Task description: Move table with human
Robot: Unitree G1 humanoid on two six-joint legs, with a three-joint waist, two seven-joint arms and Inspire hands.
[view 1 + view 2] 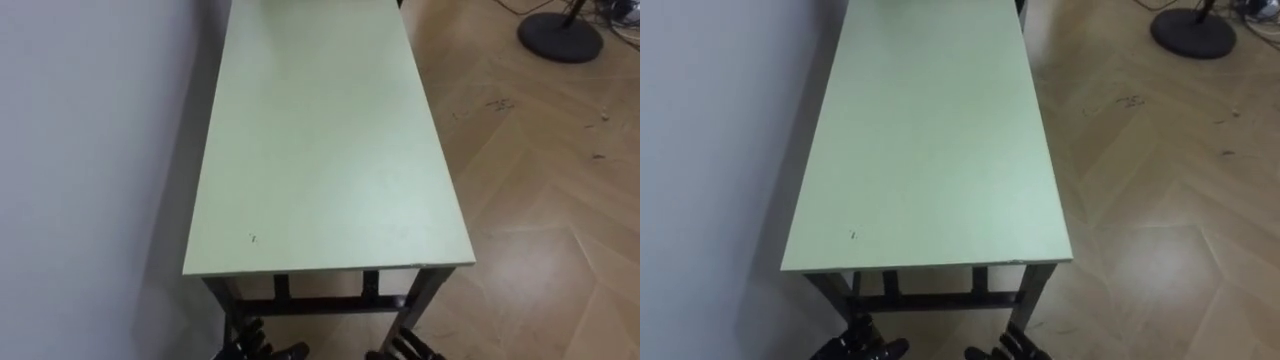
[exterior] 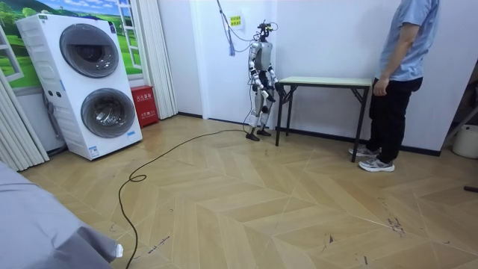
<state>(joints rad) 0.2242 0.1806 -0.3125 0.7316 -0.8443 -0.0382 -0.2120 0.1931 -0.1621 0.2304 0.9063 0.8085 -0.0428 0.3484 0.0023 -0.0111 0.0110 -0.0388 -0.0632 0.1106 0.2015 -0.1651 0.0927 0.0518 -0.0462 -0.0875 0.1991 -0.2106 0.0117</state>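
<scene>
A long table [image 1: 320, 150] with a pale green top and black legs stands lengthwise against the white wall. I stand at its near short end [image 2: 282, 81]. My left hand [image 1: 252, 343] and my right hand [image 1: 405, 349] are low, beneath the near edge by the dark crossbar [image 1: 320, 303], and I cannot tell whether they touch the frame. At the far end stands a person [image 2: 399, 75] in a blue shirt and dark trousers, one hand [image 2: 380, 87] hanging beside the table's corner, not on it.
The wall [image 1: 90, 170] runs along the table's left side. Herringbone wood floor [image 1: 540, 200] lies open to the right. A round black stand base [image 1: 560, 38] sits far right. Two stacked washing machines [image 2: 93, 82] and a red box [image 2: 143, 104] stand across the room.
</scene>
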